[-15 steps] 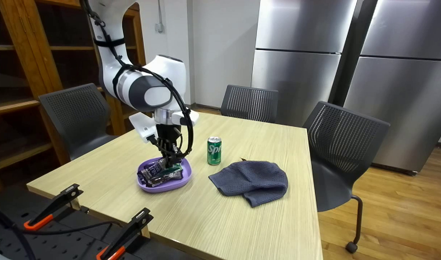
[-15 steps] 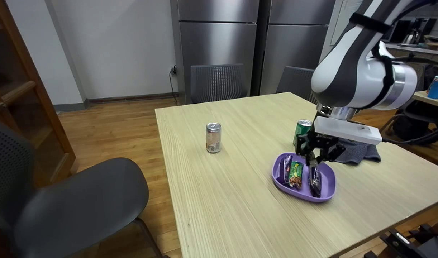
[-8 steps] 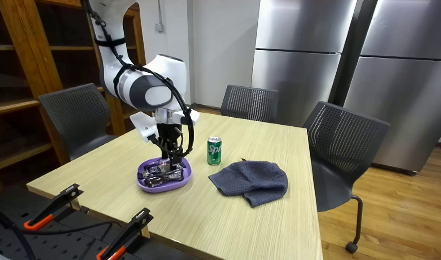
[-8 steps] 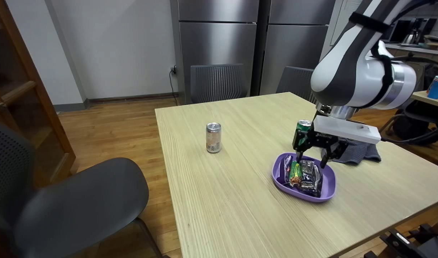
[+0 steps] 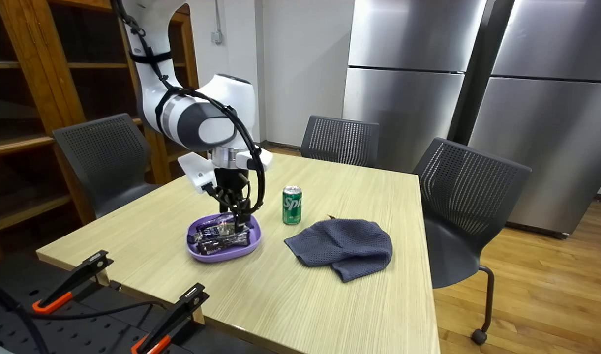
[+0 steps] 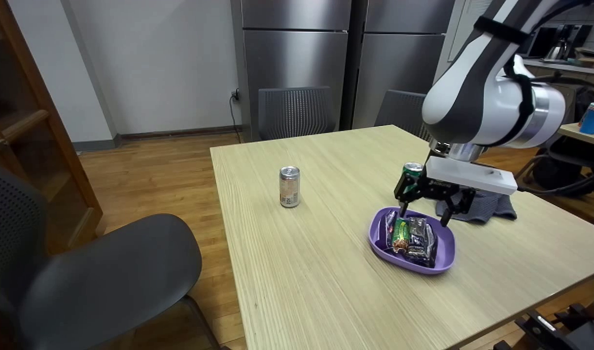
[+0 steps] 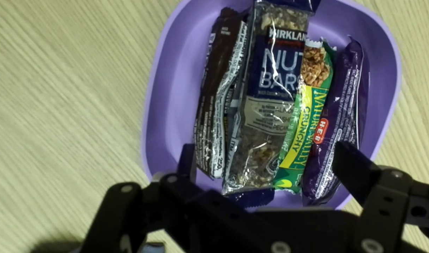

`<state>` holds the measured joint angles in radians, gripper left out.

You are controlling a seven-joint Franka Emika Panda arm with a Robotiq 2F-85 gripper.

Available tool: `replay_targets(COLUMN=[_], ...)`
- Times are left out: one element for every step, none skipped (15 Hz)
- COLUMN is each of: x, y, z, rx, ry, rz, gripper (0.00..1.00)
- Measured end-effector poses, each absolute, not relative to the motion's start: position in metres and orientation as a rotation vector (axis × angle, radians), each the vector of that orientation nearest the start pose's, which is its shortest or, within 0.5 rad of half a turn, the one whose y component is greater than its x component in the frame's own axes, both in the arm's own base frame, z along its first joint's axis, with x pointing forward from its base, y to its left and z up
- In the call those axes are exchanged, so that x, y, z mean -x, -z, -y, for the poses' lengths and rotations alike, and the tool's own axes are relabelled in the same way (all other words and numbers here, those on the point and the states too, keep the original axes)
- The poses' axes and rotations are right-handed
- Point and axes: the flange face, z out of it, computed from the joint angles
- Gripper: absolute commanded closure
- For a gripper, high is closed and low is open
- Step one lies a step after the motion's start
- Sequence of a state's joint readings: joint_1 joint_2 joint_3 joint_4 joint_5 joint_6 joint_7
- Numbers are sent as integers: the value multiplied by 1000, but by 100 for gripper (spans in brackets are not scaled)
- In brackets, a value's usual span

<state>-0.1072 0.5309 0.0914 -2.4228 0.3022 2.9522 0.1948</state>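
Black-and-orange clamps (image 5: 178, 310): in an exterior view I look over them, slanting down across the table (image 5: 325, 314) toward the steel refrigerators (image 5: 404, 108), at middle range.
Dark gray chair (image 6: 119, 277): nearest me, at left, in an exterior view that also faces the refrigerators, angled down.
Purple tray (image 7: 172, 91): in the wrist view I look almost straight down, close.
Sprite can (image 5: 291, 209), refrigerators: both exterior views; table and tray, all three.

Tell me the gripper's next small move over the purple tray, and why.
I'd probably raise the gripper straight up with its jaws apart: they stand open, gripping nothing, and the nut bar lies in the purple tray between the brown bar and the green bar. Going straight up should avoid nudging them.
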Motion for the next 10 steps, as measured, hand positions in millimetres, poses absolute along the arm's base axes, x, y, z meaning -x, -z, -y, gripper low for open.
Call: replay_targets(x=[-469, -469, -468, -467, -467, -466, -465, -464, -463, -462], y=[-95, -96, -96, -97, -98, -99, -101, -103, -105, -106], z=[23, 25, 27, 30, 34, 38, 43, 47, 53, 58], rx=[2938, 2938, 2938, 2938, 2939, 2939, 2939, 2939, 2939, 2939], ry=[-22, -20, -17, -15, -13, -10, -6, -2, 3, 7], rz=[-784, -786, -791, -796, -800, -805, -809, -816, -824, -832], gripper=[0, 0, 0, 0, 0, 0, 0, 0, 0, 0])
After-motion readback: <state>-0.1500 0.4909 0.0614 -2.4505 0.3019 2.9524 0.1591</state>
